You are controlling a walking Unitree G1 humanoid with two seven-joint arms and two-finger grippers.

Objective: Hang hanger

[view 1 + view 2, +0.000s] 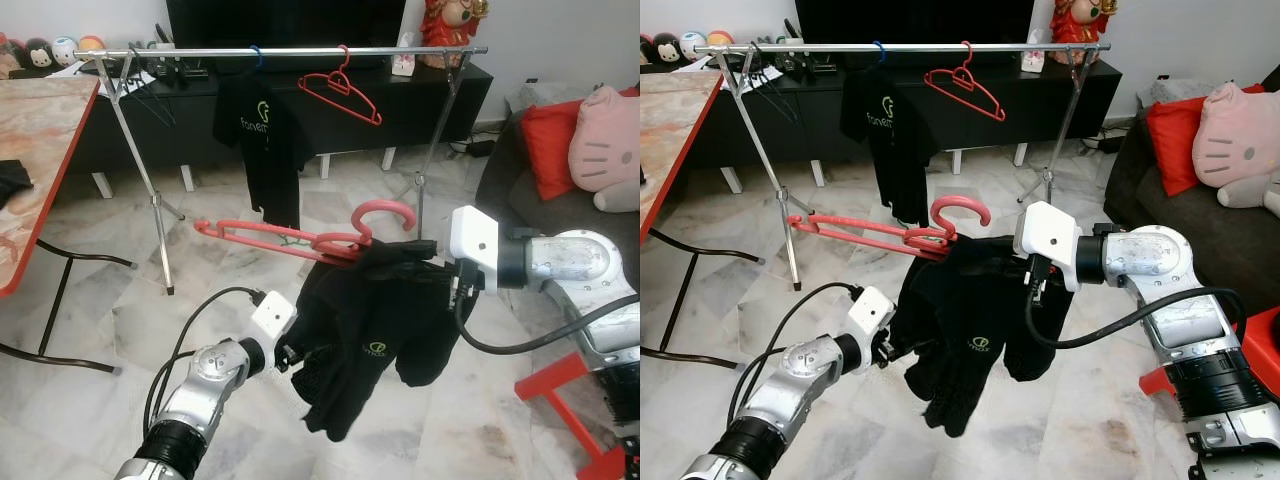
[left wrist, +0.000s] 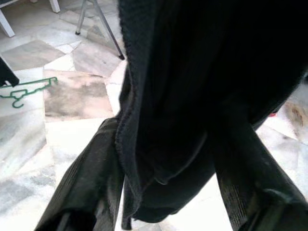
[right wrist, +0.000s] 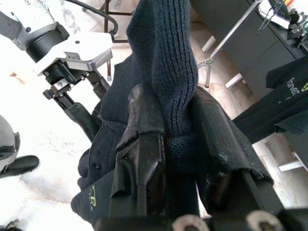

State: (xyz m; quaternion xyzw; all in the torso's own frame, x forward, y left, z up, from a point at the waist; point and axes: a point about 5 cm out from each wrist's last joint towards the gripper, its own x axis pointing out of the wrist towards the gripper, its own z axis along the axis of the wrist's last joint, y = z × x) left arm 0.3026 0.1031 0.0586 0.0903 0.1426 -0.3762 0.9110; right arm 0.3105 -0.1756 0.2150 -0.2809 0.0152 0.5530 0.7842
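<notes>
One pink hanger [image 1: 290,238] held in mid-air before the rail [image 1: 280,51], draped with one black garment [image 1: 365,335]. Right gripper [image 1: 415,250] clamped on garment collar beside the hook; fingertips buried in cloth. Left gripper [image 1: 296,356] pinching the garment's left side. On the rail: one red hanger [image 1: 340,88], one black T-shirt [image 1: 262,135] whose blue hanger is mostly hidden.
</notes>
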